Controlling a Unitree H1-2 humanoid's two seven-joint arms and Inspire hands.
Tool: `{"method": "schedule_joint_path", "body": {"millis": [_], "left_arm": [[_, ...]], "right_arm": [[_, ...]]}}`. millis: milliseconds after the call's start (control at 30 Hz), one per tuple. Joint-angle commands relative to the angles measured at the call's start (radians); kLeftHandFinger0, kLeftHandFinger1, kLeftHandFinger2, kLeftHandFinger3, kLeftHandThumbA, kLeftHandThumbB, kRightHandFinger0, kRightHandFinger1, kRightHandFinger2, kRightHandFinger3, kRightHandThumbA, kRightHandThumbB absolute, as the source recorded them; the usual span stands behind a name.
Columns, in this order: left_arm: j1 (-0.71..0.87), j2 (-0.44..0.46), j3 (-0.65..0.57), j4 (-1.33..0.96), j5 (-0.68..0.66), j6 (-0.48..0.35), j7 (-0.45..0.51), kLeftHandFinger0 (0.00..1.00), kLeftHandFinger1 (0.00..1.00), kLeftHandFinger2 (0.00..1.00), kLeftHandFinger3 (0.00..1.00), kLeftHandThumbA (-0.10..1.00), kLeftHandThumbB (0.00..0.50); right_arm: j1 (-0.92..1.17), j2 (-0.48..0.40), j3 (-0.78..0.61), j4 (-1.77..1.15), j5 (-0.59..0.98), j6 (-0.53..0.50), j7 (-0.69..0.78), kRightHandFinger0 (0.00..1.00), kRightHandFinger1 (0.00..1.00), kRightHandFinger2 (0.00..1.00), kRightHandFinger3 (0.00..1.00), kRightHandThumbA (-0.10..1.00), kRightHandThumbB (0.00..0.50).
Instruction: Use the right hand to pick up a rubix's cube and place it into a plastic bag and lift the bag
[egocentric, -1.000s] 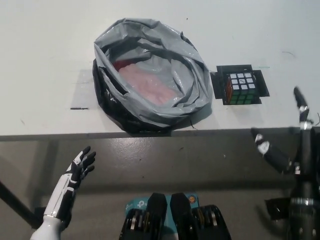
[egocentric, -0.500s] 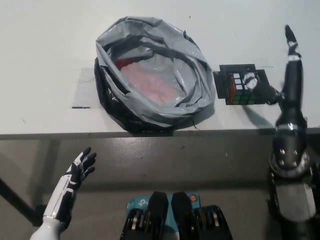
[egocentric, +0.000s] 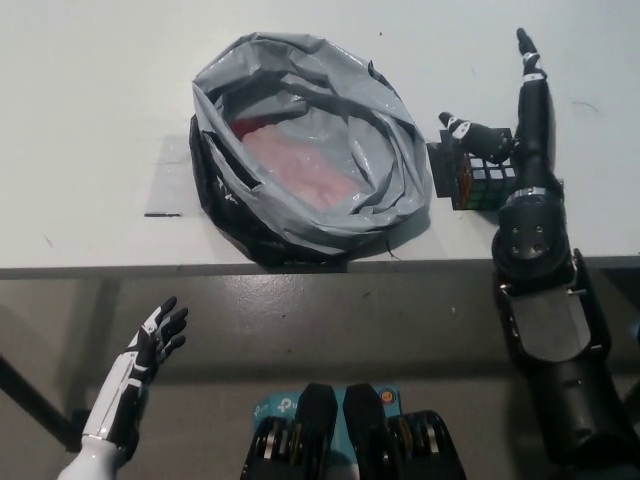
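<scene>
The right hand (egocentric: 515, 150) reaches over the white surface (egocentric: 90, 120) with fingers spread, gripping nothing; one finger points to 12 o'clock and another stretches toward 9 o'clock across the top of the cube (egocentric: 480, 180). The cube sits on a dark mat (egocentric: 440, 180) at 3 o'clock of the bag (egocentric: 310, 150), just beside its rim and partly hidden by the hand. The grey bag lies open, with something pink inside. The left hand (egocentric: 155, 335) rests at 7 o'clock, below the surface's edge, fingers apart and empty.

Right robot hand (egocentric: 512, 130) extended, fingers spread, left robot hand (egocentric: 150, 345) low, open
</scene>
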Motion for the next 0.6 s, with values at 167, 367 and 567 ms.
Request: {"method": "schedule_joint_path", "body": {"millis": [167,367,567], "left_arm": [[0.007,0.014,0.014,-0.023,0.008,-0.047,-0.001,1.0,1.0,1.0,1.0,1.0,0.195],[0.033,0.012,0.018,-0.014,0.003,-0.067,-0.005,1.0,1.0,1.0,1.0,1.0,0.193],[0.04,0.002,0.014,-0.022,0.02,-0.055,0.007,1.0,1.0,1.0,1.0,1.0,0.196]], "right_arm": [[-0.076,-0.02,0.037,0.14,-0.021,-0.001,-0.123,1.0,1.0,1.0,1.0,0.93,0.463],[-0.064,-0.048,0.047,0.214,-0.02,0.0,-0.169,1.0,1.0,1.0,1.0,0.95,0.472],[-0.057,-0.067,0.045,0.228,0.007,-0.017,-0.168,1.0,1.0,1.0,1.0,0.89,0.46]]}}
